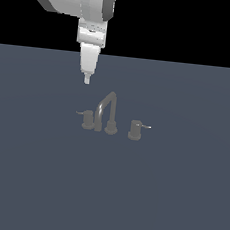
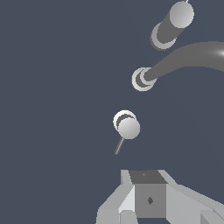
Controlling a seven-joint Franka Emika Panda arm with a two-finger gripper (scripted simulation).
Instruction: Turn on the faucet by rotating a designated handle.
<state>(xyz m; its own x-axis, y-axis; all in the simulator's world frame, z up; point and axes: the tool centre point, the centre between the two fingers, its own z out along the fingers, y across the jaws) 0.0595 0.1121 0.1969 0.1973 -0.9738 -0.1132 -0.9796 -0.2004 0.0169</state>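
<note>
Target handle (image 1: 88, 119): short grey knob at the exterior view's left end of the faucet (image 1: 108, 117), thin lever (image 1: 80, 113) sticking out toward the exterior view's left. In the wrist view it's the nearest knob to the camera (image 2: 128, 127), lever (image 2: 119, 145) pointing roughly back at the pincer body. It stands on the flat blue-grey tabletop (image 1: 179, 194), just beside the arched spout (image 1: 107, 106).

Pincer (image 1: 87, 78) hangs above the handle, well apart from it, slightly toward the exterior view's left, over the lever side. Nothing touches. In the exterior view the fingers look pressed together into one narrow tip, holding nothing; the wrist view shows the fingers at the bottom edge, fingertips in frame, so I call it closed with moderate confidence.

Step, as I judge it: approach phase, no contact yet, handle not turned as far as I can tell. Next move calls for coming down beside the lever, tip at lever height, then pushing the lever sideways around the knob axis. A closed tip suits a push; no grasp needed. Risks: the lever is thin, so it's easy to slide over or under it, and the spout base is close.

Counts:
- 1 faucet set, 1 arched spout
- 2 knobs: target plus twin knob (image 1: 134, 129) on the exterior view's right
- 2 levers, one per knob
- 1 arm, 1 pincer
</note>
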